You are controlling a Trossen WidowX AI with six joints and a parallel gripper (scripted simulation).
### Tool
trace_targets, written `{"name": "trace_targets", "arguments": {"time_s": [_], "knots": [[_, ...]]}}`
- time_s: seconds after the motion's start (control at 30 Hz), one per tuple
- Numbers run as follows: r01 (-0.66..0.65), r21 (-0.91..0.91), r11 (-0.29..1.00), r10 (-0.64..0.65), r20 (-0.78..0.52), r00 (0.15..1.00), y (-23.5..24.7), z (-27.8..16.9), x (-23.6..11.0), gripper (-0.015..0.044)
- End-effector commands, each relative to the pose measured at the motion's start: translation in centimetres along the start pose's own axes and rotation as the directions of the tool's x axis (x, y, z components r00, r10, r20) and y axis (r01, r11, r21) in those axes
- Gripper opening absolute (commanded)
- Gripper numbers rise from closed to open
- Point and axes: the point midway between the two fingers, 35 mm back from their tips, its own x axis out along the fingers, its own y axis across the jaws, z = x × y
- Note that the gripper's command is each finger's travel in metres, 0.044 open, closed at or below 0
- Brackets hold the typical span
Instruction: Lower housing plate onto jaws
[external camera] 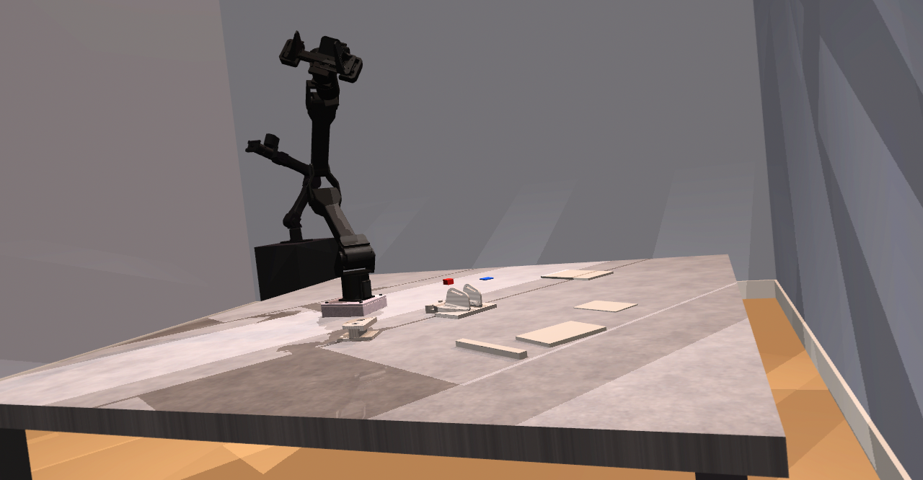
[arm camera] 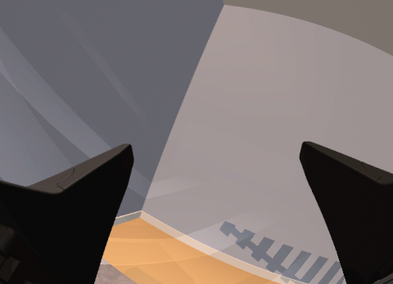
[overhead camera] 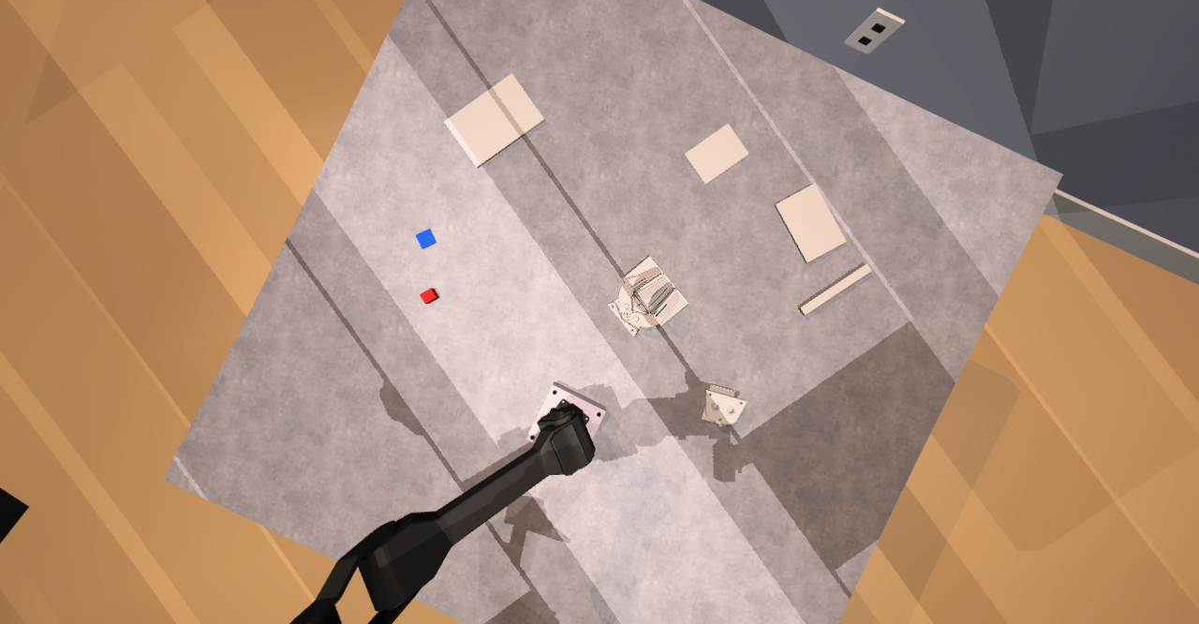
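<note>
A small pale stacked part [overhead camera: 730,408] [external camera: 360,323] stands on the table right of the arm's base in the overhead view. Its flat top plate shows two round spots and sits on a short block above a lower plate. This looks like the housing plate over the jaws; the stubs are too small to make out, and I cannot tell whether it is fully seated. My gripper [external camera: 316,40] [arm camera: 219,151] is wide open and empty, raised high above the table with its fingers pointing up in the side view. It is far from the stacked part and outside the overhead view.
A pale fixture [overhead camera: 657,295] [external camera: 461,303] with two upright curved fins stands near the arm's base. Several flat pale plates, such as one [overhead camera: 809,222] [external camera: 559,333], and a narrow bar [overhead camera: 835,288] [external camera: 491,349] lie beyond. A red block [overhead camera: 429,295] and a blue square [overhead camera: 425,238] lie left.
</note>
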Motion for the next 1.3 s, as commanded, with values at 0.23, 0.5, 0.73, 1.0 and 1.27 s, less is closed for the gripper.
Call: {"name": "trace_targets", "arguments": {"time_s": [0.23,0.5,0.73,1.0,1.27], "knots": [[-0.076,0.101,0.992,0.09,-0.136,0.987,4.1,-3.2,4.1,0.044],[-0.093,0.218,0.972,0.144,-0.231,0.962,6.6,-5.7,6.3,0.044],[-0.083,0.317,0.945,0.19,-0.322,0.928,8.9,-8.4,8.2,0.044],[-0.039,0.424,0.905,0.235,-0.42,0.877,11.3,-11.5,9.8,0.044],[0.036,0.513,0.858,0.272,-0.512,0.815,13.4,-14.7,11.0,0.044]]}}
